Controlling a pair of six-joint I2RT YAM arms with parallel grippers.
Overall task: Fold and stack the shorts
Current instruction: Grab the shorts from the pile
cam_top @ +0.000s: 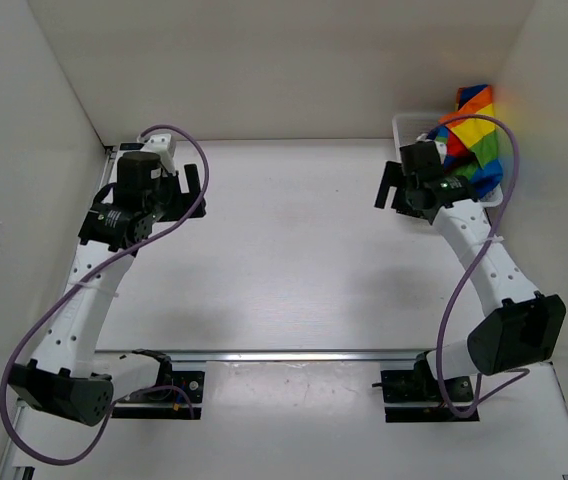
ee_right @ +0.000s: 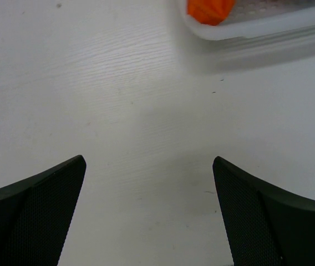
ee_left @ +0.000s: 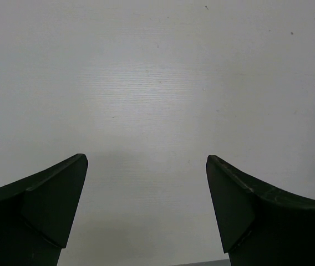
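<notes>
Top external view showed the shorts (cam_top: pixel 474 135) bunched in a white mesh basket (cam_top: pixel 409 118) at the table's (cam_top: pixel 284 260) 2 o'clock corner. The striped cloth was heaped above the rim and leaned toward the side wall at 3 o'clock. Red, orange, yellow, green and blue bands were visible; whether the cloth was folded could not be told.

The right gripper (cam_top: pixel 392 192) hung just beside the basket, at its 8 o'clock side, with nothing between its 2 fingers. In the right wrist view that gripper (ee_right: pixel 149 160) stood wide apart over bare white tabletop. The basket (ee_right: pixel 257 27) lay at 1 o'clock of the frame, and an orange fold of the shorts (ee_right: pixel 210 10) showed inside it.

The left gripper (cam_top: pixel 184 190) was over the table's 10 o'clock area, well apart from the basket and the shorts. In the left wrist view this gripper (ee_left: pixel 146 160) was also spread wide and held nothing, with only plain tabletop between its 2 dark fingers.
</notes>
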